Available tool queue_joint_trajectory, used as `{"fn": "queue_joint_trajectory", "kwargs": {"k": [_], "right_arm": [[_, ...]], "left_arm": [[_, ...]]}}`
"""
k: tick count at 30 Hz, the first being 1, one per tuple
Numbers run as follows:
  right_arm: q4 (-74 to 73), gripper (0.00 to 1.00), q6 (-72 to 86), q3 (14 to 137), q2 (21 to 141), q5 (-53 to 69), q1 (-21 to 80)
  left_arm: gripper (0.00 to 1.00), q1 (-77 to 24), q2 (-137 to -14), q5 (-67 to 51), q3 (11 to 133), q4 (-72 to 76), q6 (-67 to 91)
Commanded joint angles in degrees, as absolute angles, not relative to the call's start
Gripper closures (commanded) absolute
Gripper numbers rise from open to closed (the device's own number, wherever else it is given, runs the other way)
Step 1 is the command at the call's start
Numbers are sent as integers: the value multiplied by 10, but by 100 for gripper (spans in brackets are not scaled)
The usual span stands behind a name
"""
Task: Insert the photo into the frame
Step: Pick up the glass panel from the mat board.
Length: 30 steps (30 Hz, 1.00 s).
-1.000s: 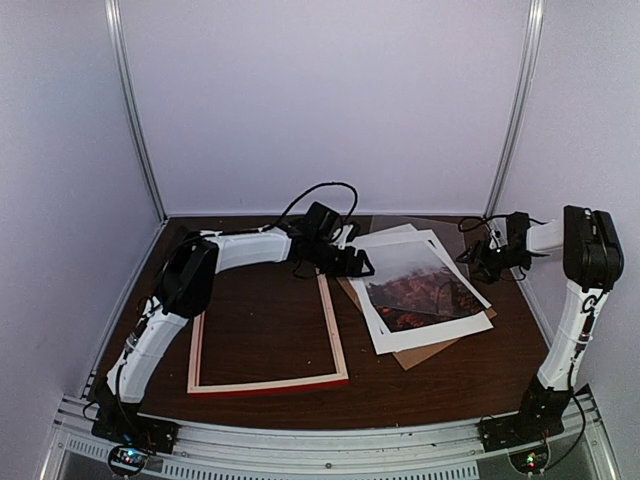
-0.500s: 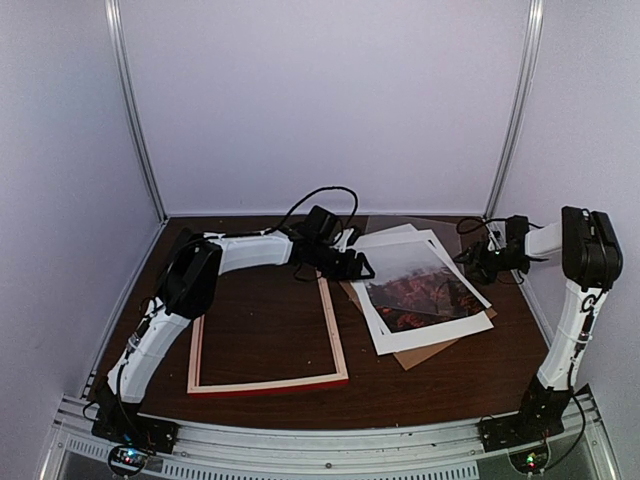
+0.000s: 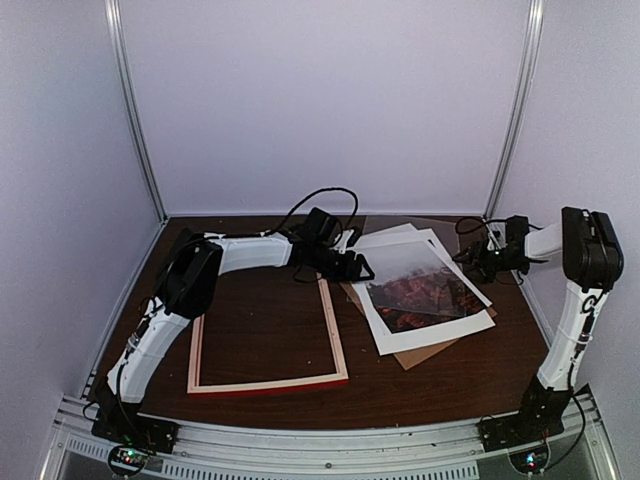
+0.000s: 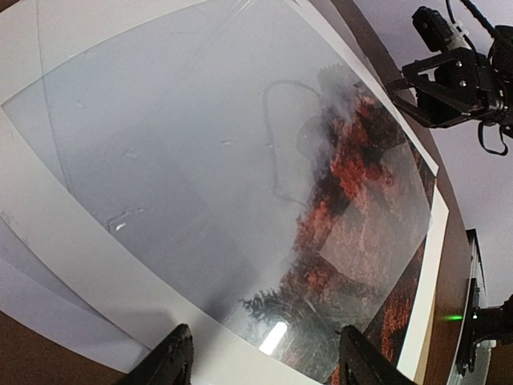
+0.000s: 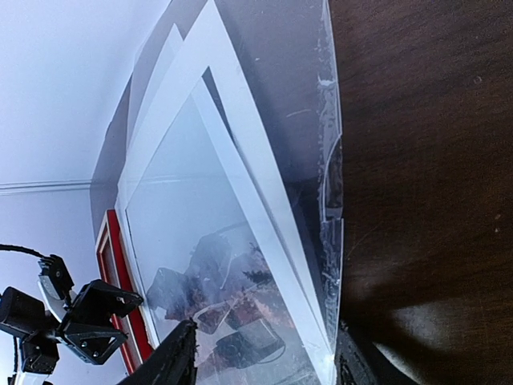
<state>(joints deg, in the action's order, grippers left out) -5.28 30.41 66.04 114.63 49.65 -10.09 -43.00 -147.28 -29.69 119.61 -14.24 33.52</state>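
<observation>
Left pincer [image 3: 362, 267] and right pincer [image 3: 467, 259], jaws parted and empty, flank the photo [image 3: 420, 285], apparently to lift it together. Just left of it, the frame [image 3: 336, 345] lies back-up on the worktop [image 3: 450, 390], ready to receive it.

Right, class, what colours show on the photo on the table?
The photo is misty grey-white with dark red-orange foliage, white-edged; left wrist view shows it best.

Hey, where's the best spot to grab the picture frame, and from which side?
Probably the frame by its right rail, near half, from straight above, jaws across it. It lies flat on the table with thin rails and an open middle, so one finger can drop inside, one outside. Farther back, the brown board crowds that rail.
</observation>
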Motion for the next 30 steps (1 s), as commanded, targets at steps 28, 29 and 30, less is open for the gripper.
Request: {"fn": "queue_joint_trajectory", "kwargs": {"k": [28, 29, 30], "right_arm": [[-221, 28, 133, 774, 1123, 453, -21], [-227, 27, 128, 780, 1127, 449, -20], [-232, 27, 123, 784, 1131, 444, -19]], "left_arm": [[38, -436, -1471, -304, 1157, -158, 323], [38, -436, -1471, -305, 1157, -159, 323], [38, -436, -1472, -305, 1157, -159, 323]]}}
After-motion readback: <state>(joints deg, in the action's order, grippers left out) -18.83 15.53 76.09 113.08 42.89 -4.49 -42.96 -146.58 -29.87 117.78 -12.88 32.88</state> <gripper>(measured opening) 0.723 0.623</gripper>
